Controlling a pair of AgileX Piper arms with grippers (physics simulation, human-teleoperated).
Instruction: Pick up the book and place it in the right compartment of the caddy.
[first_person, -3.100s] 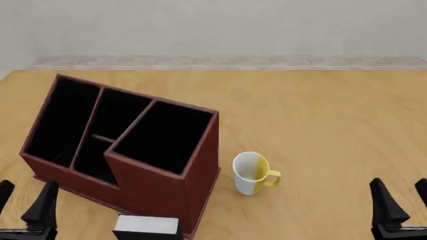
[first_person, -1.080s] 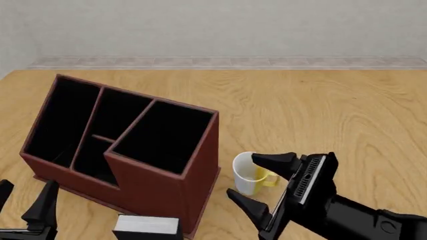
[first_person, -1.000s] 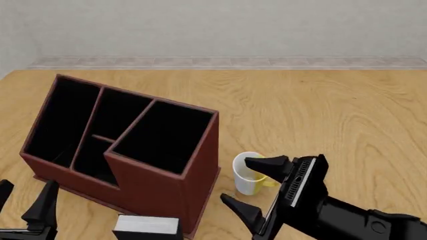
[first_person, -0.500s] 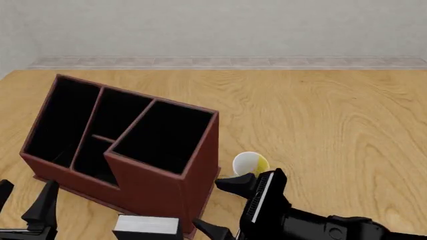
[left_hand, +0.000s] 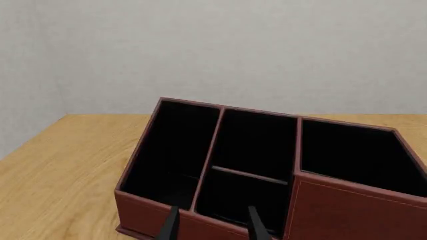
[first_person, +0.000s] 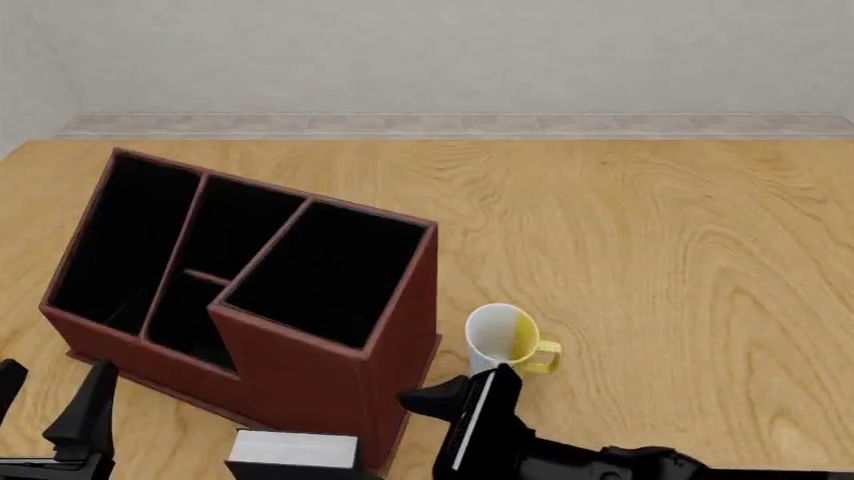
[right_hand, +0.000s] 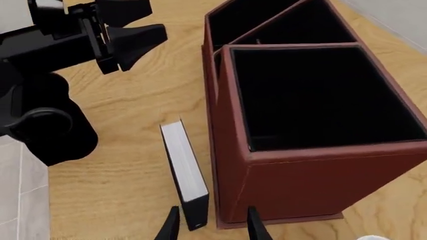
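The book (first_person: 294, 450) lies at the table's front edge, against the caddy's (first_person: 334, 385) front wall, white page edges up. In the right wrist view the book (right_hand: 181, 165) lies along the caddy (right_hand: 307, 175), left of the right compartment (right_hand: 313, 95). My right gripper (right_hand: 212, 225) is open above the book's near end and the caddy's corner, touching nothing. In the front view only one of its fingers (first_person: 434, 400) shows. My left gripper (first_person: 51, 405) is open and empty at the front left, facing the caddy (left_hand: 333, 210); it also shows in the left wrist view (left_hand: 213, 227).
A white and yellow mug (first_person: 505, 340) stands just right of the caddy, close behind my right arm (first_person: 574, 465). The right compartment (first_person: 327, 270) opens upward beside a narrow slot and two small slots. The left arm (right_hand: 60, 45) shows beyond the book in the right wrist view.
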